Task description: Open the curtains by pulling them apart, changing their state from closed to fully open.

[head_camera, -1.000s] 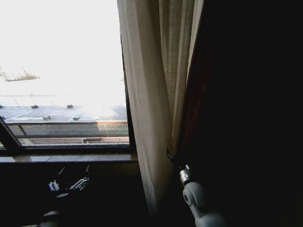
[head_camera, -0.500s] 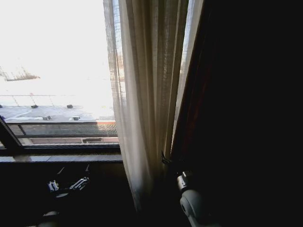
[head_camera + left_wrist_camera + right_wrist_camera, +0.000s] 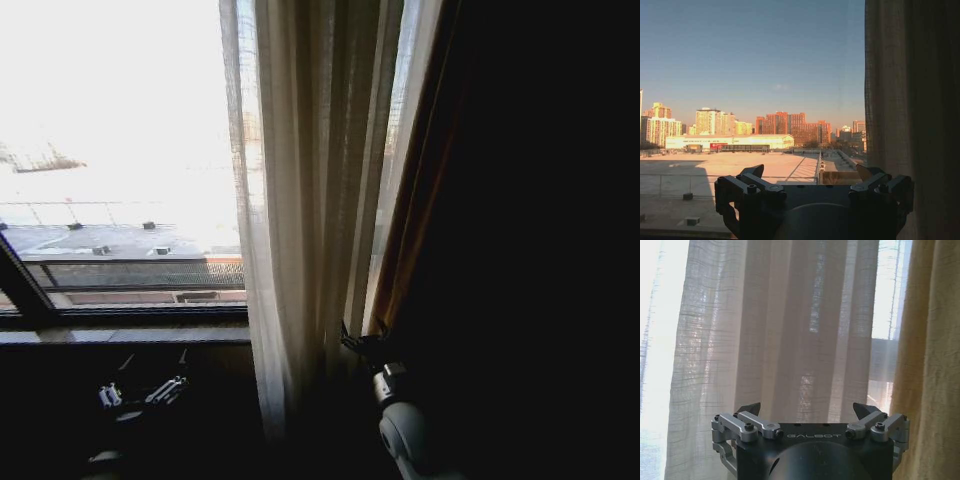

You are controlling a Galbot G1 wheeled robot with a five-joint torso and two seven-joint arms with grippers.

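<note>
The curtains show as one sheer white panel [image 3: 310, 200] hanging in long folds right of the bare window glass. In the right wrist view the same weave [image 3: 780, 330] hangs just ahead of my right gripper [image 3: 806, 410], which is open with nothing between its fingers. From the head view my right gripper [image 3: 355, 340] sits low at the panel's right edge. My left gripper [image 3: 140, 392] is parked below the sill, open. It faces the glass, with the curtain's edge [image 3: 910, 100] off to one side of my left gripper [image 3: 811, 172].
A thicker yellow-orange drape [image 3: 410, 250] hangs right of the sheer panel and shows close by as the drape [image 3: 930, 365]. A dark window frame bar [image 3: 25, 285] and the sill [image 3: 120, 335] run along the bottom. The room to the right is dark.
The sheer panel hung farther right earlier and has spread leftward over the glass. My right arm has shifted slightly left. The left gripper has stayed put.
</note>
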